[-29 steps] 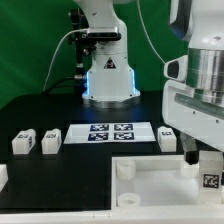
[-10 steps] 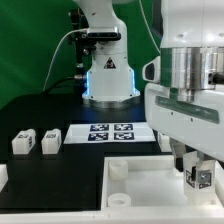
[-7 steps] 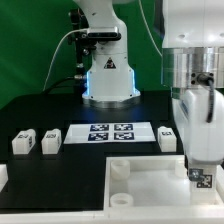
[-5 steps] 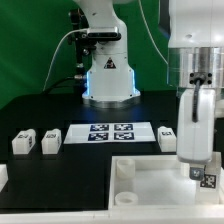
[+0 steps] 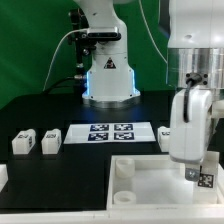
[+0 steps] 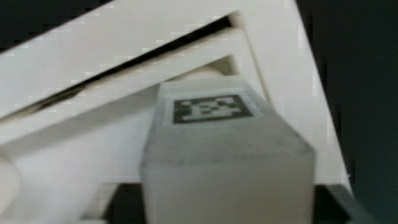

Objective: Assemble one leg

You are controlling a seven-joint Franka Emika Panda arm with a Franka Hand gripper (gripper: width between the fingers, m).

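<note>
My gripper (image 5: 201, 172) is opening around a leg (image 5: 206, 181), a small white block with a black-and-white tag. It stands upright at the large white tabletop piece (image 5: 150, 185), near that piece's corner on the exterior view's right. In the wrist view the leg (image 6: 217, 120) fills the middle between my jaws (image 6: 222, 198), with the tabletop's white rim (image 6: 125, 60) beyond it. I cannot tell whether the leg's end touches a socket. Two more legs (image 5: 23, 142) (image 5: 50, 141) lie on the exterior view's left, and another (image 5: 168, 134) stands behind my hand.
The marker board (image 5: 110, 132) lies on the black table behind the tabletop piece. The robot's base (image 5: 108, 72) stands at the back. A white part (image 5: 2, 178) shows at the exterior view's left edge. The tabletop has round corner sockets (image 5: 122, 170).
My hand has turned about its upright axis and shifted slightly toward the exterior view's left, still around the leg at the tabletop's corner. The loose legs have not moved.
</note>
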